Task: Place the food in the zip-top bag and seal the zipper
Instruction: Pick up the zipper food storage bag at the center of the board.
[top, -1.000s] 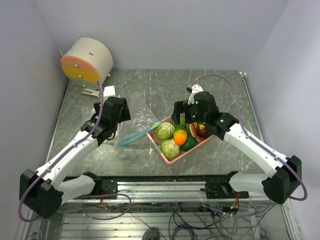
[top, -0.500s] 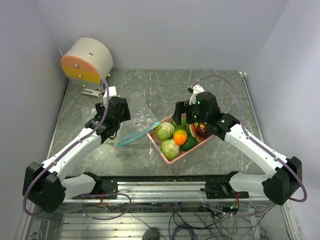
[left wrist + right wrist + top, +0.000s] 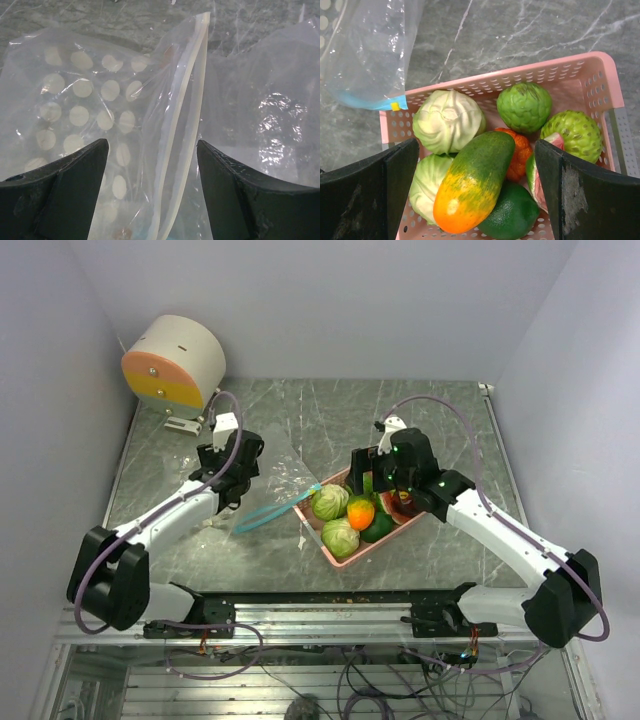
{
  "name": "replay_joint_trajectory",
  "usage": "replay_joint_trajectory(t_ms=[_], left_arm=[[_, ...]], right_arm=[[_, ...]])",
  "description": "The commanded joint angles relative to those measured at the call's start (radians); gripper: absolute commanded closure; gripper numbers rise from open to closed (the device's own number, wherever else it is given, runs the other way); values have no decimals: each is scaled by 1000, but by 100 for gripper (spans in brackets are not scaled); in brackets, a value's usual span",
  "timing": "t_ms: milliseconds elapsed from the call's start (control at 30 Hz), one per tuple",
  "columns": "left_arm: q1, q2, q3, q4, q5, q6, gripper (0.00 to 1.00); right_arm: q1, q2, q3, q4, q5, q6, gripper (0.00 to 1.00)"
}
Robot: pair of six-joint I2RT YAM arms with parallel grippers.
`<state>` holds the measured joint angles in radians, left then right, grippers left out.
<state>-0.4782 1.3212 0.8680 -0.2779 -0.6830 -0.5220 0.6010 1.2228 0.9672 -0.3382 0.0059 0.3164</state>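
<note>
Left of the pink tray (image 3: 510, 74), the wide-open left end effector (image 3: 151, 150) straddles the zip-top bag (image 3: 75, 90) edge; centre it before pinching.

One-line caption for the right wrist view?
Open right gripper hovers over pink tray of toy produce, zip-top bag beside it.

Food (image 3: 340, 537) heaped in tray (image 3: 341, 563), right of table (image 3: 300, 420) centre. Zip-top bag (image 3: 285, 475) flat, just left of tray. Drum (image 3: 175, 360) far-left corner.
</note>
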Motion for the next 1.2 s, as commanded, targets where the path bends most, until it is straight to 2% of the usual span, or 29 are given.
replay_joint_trajectory(t_ms=[0,300,433,533,600,700,733,867,1000,1167], left_arm=[[10,61,-4,111,-51,16,18],[18,145,-8,165,-66,35,29],[20,159,-23,191,-76,34,40],[22,172,-41,213,-73,25,40],[23,176,-53,227,-72,19,49],[24,168,-56,217,-80,5,72],[24,160,-52,204,-83,0,75],[24,78,-20,102,-87,-38,80],[20,-83,30,-47,-59,-86,83],[18,-364,30,-135,120,-70,92]], right_arm=[[-14,10,-16,27,-11,-11,0],[-34,4,-57,51,-14,6,0],[-39,15,-56,45,-21,9,0],[-40,17,-54,40,-24,8,0],[-41,10,-57,39,-20,10,0],[-41,2,-60,38,-16,12,0],[-41,-1,-62,38,-15,13,0],[-43,-7,-62,39,-21,18,0],[-43,-21,-59,47,-63,15,0],[-40,-63,-72,100,-190,1,0]])
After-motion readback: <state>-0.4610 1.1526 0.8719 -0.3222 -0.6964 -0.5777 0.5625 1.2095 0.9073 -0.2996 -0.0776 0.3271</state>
